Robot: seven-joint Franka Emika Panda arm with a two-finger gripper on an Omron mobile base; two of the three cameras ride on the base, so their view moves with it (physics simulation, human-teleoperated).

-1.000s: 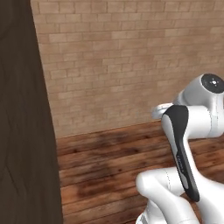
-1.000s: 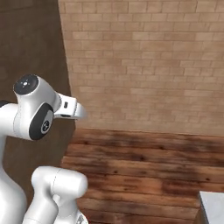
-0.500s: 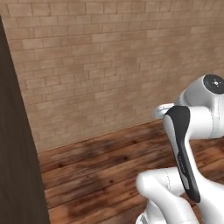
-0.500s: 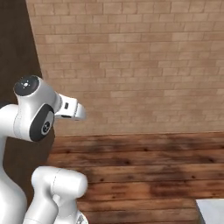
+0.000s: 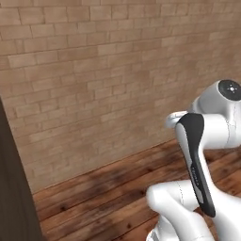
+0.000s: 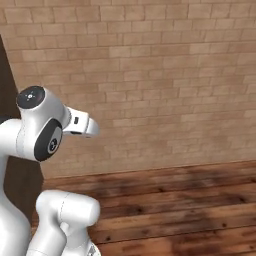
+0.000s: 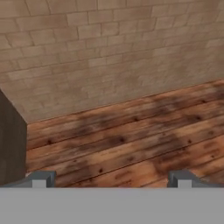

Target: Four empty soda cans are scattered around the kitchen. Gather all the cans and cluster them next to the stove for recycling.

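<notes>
Search step, judged — gripper [image 7: 109, 178] empty, jaws wide apart, facing brick wall [image 7: 109, 52] and plank floor [image 7: 131, 140] — next: locate a can.

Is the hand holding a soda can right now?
No, the hand is open with only wooden floor between its fingertips.
</notes>
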